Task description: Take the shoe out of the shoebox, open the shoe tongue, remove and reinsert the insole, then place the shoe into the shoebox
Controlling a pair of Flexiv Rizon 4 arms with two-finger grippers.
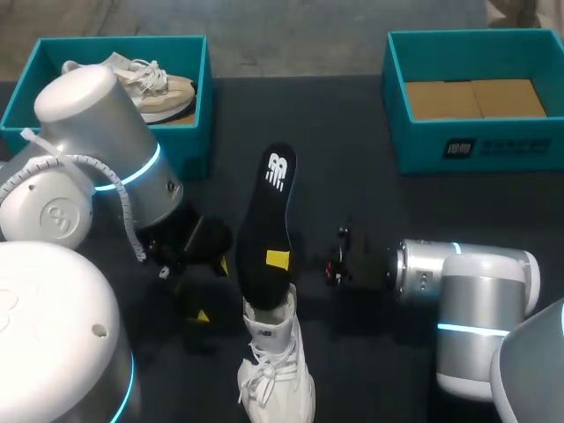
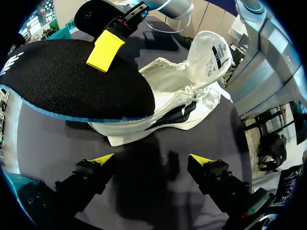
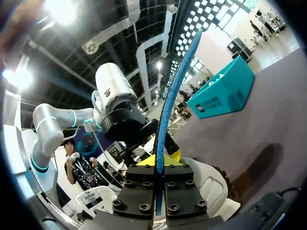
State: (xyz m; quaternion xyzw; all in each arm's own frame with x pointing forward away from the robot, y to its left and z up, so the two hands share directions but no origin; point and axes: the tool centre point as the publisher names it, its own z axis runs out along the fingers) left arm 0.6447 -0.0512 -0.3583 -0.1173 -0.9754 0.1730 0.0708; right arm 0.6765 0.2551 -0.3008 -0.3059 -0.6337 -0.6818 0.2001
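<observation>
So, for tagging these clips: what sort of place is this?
Probably a robot demo stand in a big exhibition hall: dark table, two teal cardboard shoeboxes, and the right hand gripping a black foam insole by a white lace-up sneaker.

insole (image 1: 267,220): is showing black on top, with a white logo and a blue edge
shoe (image 1: 278,366): is showing white all over, laces included, with a black streak by the sole
left shoebox (image 1: 196,115): is showing teal
right shoebox (image 1: 476,145): is showing teal, with a tan cardboard (image 1: 476,99) inside
second shoe (image 1: 150,84): is showing cream
counter (image 1: 352,176): is looking dark
left arm (image 1: 97,132): is showing white and silver, glowing with a cyan ring
left gripper (image 2: 151,160): is showing black with yellow tips
</observation>
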